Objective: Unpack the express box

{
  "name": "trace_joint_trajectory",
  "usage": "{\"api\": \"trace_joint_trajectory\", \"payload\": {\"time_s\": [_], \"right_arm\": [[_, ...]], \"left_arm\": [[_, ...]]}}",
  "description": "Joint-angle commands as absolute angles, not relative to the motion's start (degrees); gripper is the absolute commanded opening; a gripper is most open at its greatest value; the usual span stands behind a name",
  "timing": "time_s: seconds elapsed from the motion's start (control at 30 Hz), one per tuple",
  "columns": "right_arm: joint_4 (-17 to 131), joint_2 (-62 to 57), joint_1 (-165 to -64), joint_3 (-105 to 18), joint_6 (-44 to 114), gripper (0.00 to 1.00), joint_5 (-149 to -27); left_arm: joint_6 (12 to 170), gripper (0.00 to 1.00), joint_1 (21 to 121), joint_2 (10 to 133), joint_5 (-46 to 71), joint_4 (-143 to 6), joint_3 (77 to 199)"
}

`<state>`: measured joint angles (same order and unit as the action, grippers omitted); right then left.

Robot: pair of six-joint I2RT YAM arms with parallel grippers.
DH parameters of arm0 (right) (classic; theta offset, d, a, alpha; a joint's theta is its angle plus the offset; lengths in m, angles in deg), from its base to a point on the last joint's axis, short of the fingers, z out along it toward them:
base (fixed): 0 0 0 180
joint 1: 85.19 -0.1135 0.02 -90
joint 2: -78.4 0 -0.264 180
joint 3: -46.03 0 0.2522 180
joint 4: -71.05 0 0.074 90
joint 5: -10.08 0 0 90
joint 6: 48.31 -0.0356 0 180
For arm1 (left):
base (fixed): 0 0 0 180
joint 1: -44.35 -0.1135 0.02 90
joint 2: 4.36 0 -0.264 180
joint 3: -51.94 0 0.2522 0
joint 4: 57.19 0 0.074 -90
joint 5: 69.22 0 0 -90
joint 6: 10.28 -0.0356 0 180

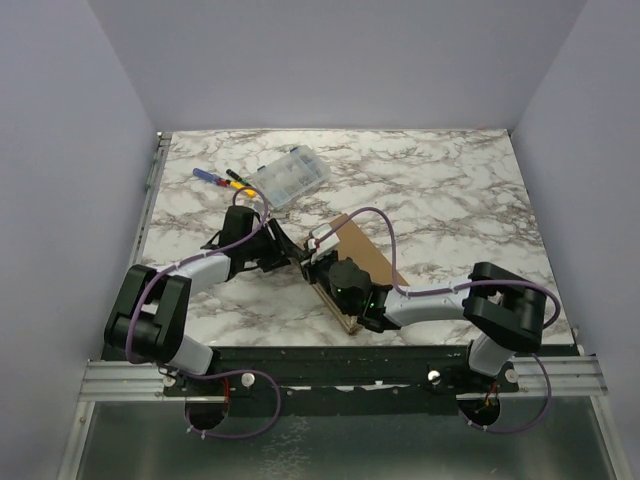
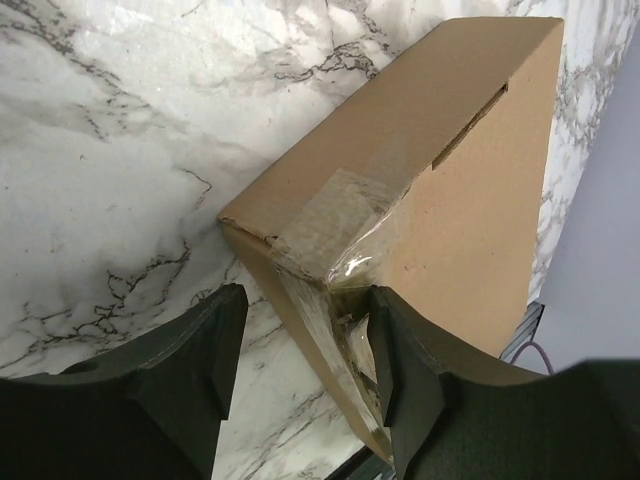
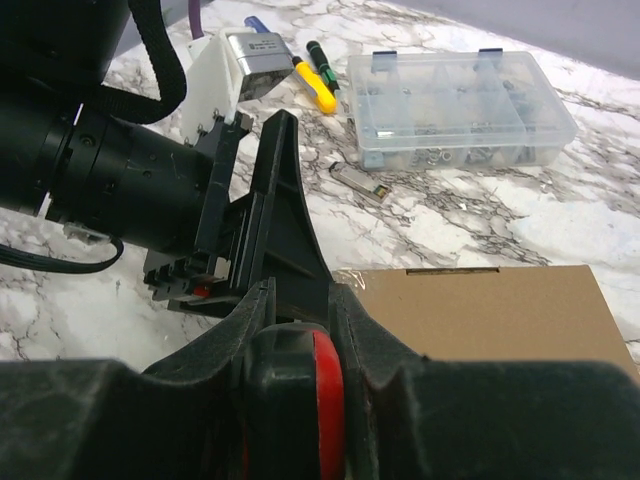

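Your left gripper (image 2: 300, 345): fingers spread, taped express box (image 2: 450, 190) corner between them. Your right gripper (image 3: 300, 300): fingers pinch red object (image 3: 327, 400), unidentifiable.

Nothing legible shows in any view: no text, label, brand, number or sign. The flat brown cardboard express box (image 2: 470, 220) shows only plain kraft board and clear tape. Any marking on the clear plastic compartment case (image 3: 460, 105) at the far side of the counter is too small to tell.
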<state>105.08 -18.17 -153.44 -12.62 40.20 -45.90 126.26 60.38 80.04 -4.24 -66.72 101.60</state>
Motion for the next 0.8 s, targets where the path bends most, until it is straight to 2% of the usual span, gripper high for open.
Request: {"api": "trace_joint_trajectory", "payload": {"time_s": [0.0,0.3,0.77], "right_arm": [[96.64,-14.67,-153.84,-12.66,38.05,0.01,-45.89],[89.31,-9.36,-154.22,-9.61,34.89,0.01,-46.39],[77.10,-1.31,-160.50,-6.91,30.46,0.01,-38.72]], "left_arm": [[123.73,0.57,60.31,83.68,6.13,-68.40,101.18],[123.43,0.57,60.26,85.00,10.04,-69.16,102.68],[122.61,0.57,60.20,88.69,11.84,-70.60,106.73]]}}
